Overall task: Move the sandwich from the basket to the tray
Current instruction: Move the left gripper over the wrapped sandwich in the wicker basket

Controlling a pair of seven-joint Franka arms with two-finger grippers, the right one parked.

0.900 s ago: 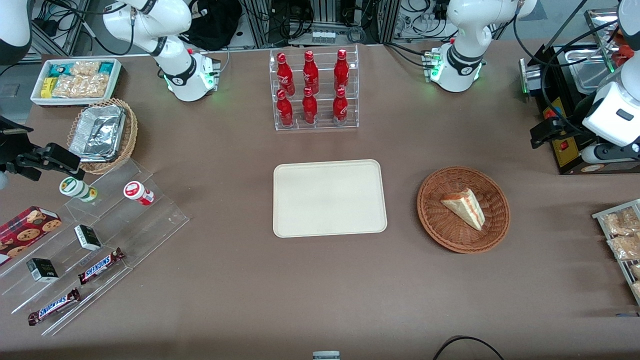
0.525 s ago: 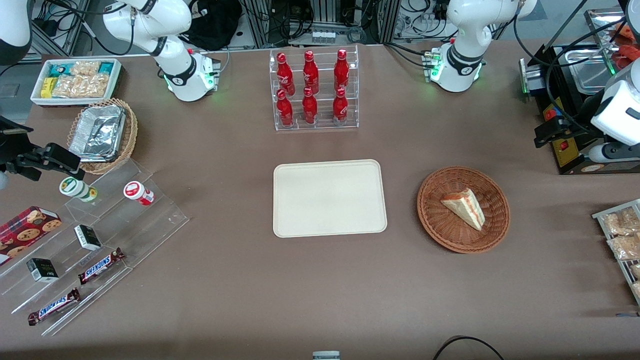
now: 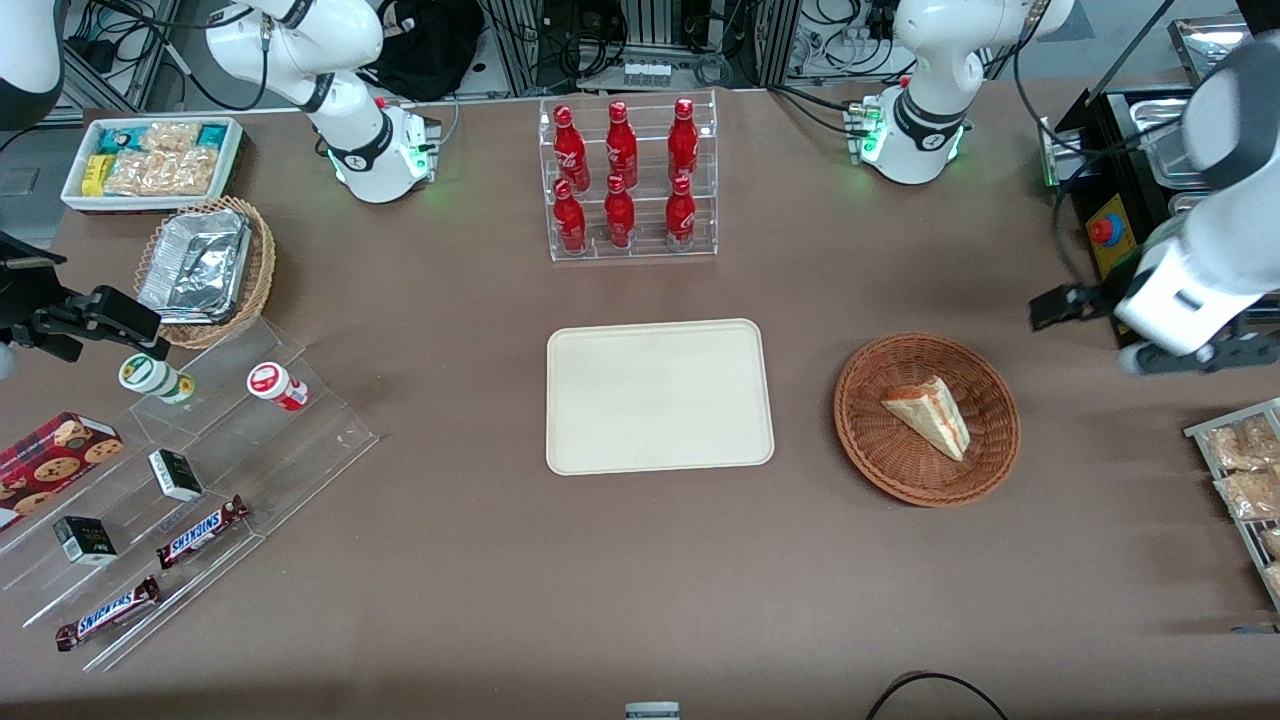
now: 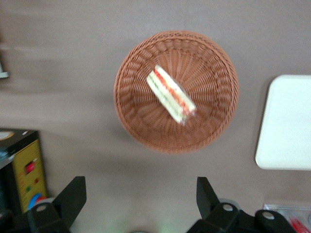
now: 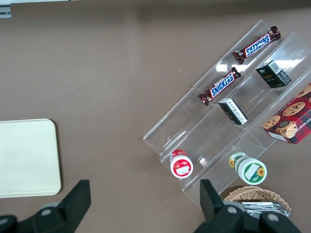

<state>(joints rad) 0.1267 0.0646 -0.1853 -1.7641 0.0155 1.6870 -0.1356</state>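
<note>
The sandwich [image 3: 928, 414] [image 4: 170, 94] is a white wedge with red and green filling, lying in the round reddish-brown wicker basket [image 3: 868, 430] [image 4: 131, 116]. The cream tray [image 3: 658, 396] [image 4: 286, 121] lies flat beside the basket, toward the parked arm's end, and nothing is on it. My gripper [image 3: 1195, 358] [image 4: 139, 191] hangs above the table, off the basket's rim toward the working arm's end. It is open, with its fingers [image 4: 73, 196] spread wide over bare brown table and nothing between them.
A black and yellow control box with a red button [image 3: 1105, 238] [image 4: 26, 170] stands close to my gripper. Snack packets on a metal rack [image 3: 1245, 470] lie nearer the front camera. An acrylic rack of red bottles [image 3: 625, 180] stands farther back than the tray.
My gripper has come down lower, staying close to the control box. Sandwich, basket and tray have not moved.
</note>
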